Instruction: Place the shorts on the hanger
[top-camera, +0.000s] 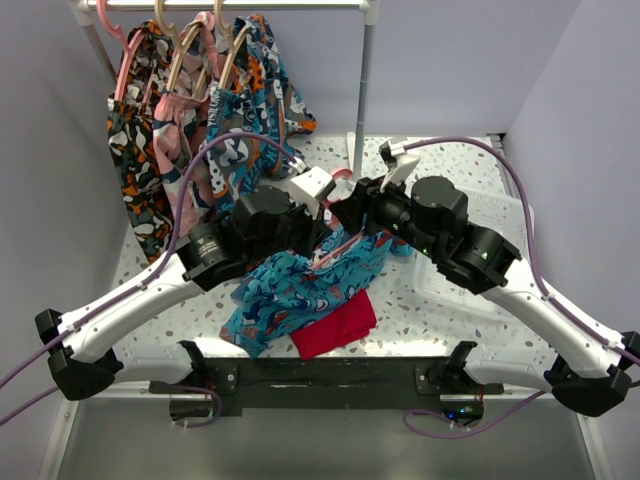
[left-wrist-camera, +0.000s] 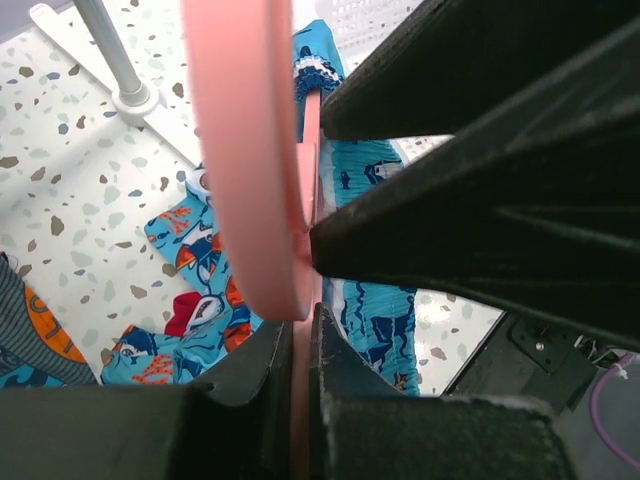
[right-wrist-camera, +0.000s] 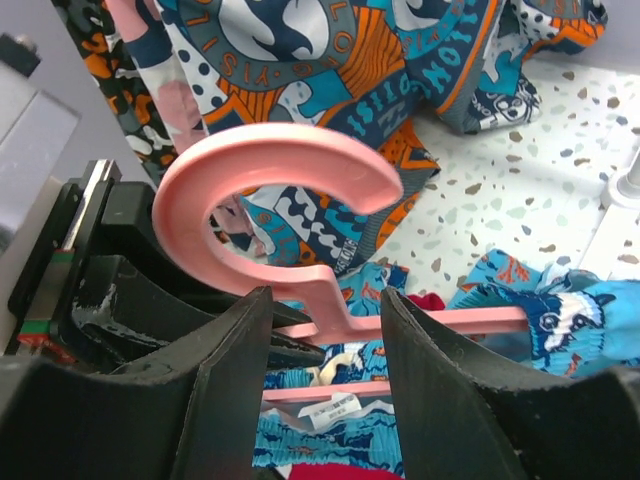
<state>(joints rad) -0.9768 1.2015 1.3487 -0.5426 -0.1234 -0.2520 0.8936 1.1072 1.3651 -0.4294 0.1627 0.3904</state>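
My left gripper (left-wrist-camera: 302, 350) is clamped on the hanger (right-wrist-camera: 262, 165). My right gripper (right-wrist-camera: 325, 315) stands apart, astride its neck. My arms half hide the shorts (top-camera: 300, 292) and most of the frame.

Little can be read. Above the hook of the hanger (right-wrist-camera: 270, 165), in the right wrist view, the dark patterned shorts (right-wrist-camera: 300, 40) carry pale capital letters set in rings round circular emblems; they show upside down and are cut by folds; single letters such as S, O and I stand out, but no whole word reads with certainty; just below the hanger's lower bar a small white tag (right-wrist-camera: 330, 408) bears lines of fine print, too small to make out; in the top view and the left wrist view nothing near the hanger is legible.
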